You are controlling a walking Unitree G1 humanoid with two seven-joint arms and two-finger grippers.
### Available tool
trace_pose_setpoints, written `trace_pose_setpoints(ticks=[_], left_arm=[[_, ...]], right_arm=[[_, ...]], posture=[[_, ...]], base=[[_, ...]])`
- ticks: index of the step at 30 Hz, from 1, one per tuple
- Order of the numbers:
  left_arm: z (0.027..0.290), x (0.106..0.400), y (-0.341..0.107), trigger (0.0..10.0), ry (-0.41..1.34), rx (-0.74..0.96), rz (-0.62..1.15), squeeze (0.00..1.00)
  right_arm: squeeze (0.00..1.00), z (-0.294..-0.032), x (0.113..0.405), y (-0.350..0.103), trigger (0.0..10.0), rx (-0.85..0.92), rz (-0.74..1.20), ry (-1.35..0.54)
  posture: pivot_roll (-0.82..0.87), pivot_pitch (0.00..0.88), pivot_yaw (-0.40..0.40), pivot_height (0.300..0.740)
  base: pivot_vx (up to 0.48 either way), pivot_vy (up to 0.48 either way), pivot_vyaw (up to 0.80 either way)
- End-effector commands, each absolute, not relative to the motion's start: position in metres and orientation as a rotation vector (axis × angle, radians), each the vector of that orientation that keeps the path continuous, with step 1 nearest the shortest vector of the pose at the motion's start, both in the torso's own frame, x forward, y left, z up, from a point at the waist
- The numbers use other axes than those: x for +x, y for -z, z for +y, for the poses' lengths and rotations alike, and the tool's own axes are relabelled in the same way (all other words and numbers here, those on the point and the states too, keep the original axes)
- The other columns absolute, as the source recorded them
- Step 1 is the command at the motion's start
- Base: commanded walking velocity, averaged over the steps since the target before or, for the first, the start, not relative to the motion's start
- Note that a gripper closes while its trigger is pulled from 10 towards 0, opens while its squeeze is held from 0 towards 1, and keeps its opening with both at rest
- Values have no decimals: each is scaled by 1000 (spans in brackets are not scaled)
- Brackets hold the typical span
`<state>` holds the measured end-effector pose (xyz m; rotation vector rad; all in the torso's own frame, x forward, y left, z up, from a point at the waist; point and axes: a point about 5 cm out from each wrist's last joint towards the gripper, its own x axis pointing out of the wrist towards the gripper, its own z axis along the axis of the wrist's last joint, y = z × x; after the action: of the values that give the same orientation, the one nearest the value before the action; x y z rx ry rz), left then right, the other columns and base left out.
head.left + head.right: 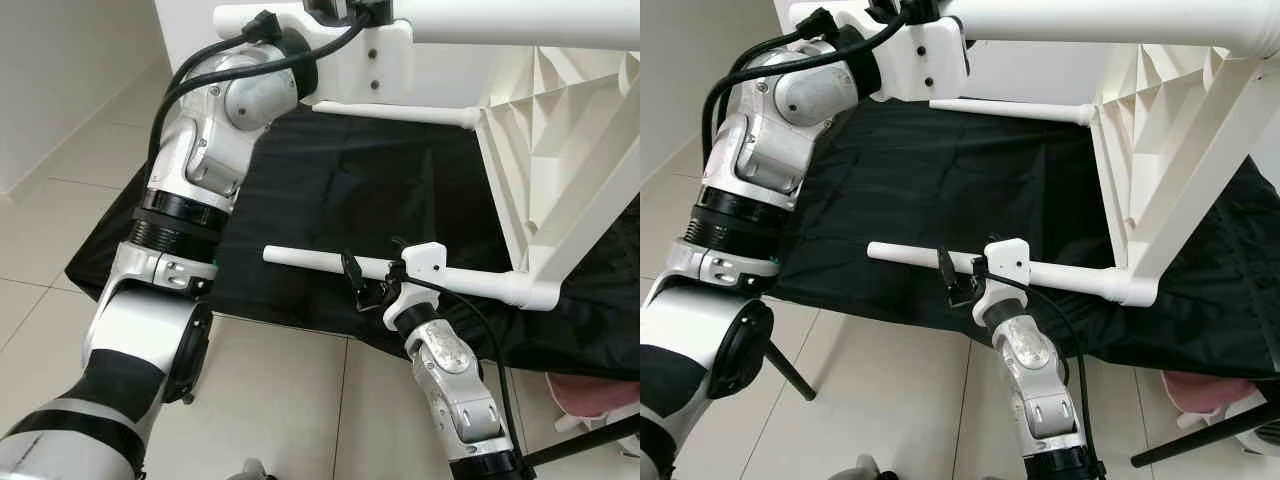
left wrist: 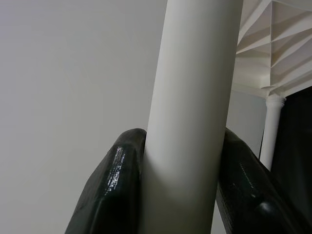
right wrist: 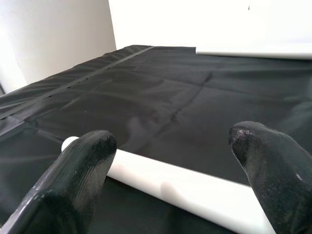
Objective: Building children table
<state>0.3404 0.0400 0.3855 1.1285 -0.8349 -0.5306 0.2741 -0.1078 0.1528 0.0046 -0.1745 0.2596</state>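
A white plastic children's table lies on its side on a black cloth (image 1: 330, 180), its ribbed underside (image 1: 560, 130) facing me at the right. My left gripper (image 2: 183, 146) is raised at the top and shut on the uppermost white leg (image 1: 520, 22), which stands between both black fingers (image 2: 117, 185). A second leg (image 1: 400, 110) juts left behind it. The lowest leg (image 1: 310, 259) runs low over the cloth. My right gripper (image 3: 170, 146) is open at that leg, with the leg crosswise behind both fingers and a wide gap left.
Beige floor tiles (image 1: 290, 400) spread in front of the cloth, and a white wall (image 1: 60, 60) stands at the left. A pink object (image 1: 590, 395) and a black stand leg (image 1: 580, 445) sit at the lower right.
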Motion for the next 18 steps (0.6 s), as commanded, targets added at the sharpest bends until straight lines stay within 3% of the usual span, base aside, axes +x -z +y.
trace_pose_setpoints(ticks=[1, 9, 18], left_arm=[[68, 341, -417, 0, 217, 602, -967, 0], [81, 340, -432, 0, 162, 503, -981, 0], [96, 343, -439, 0, 120, 522, -969, 0]], right_arm=[[0, -109, 272, -149, 10000, 19, -156, -244], [0, -114, 270, -147, 10000, 153, -124, -141], [0, -146, 249, -139, 10000, 253, -106, 72]], posture=[[21, 38, -11, 740], [17, 38, -13, 740], [10, 42, -21, 740]], base=[[0, 0, 0], [0, 0, 0], [0, 0, 0]])
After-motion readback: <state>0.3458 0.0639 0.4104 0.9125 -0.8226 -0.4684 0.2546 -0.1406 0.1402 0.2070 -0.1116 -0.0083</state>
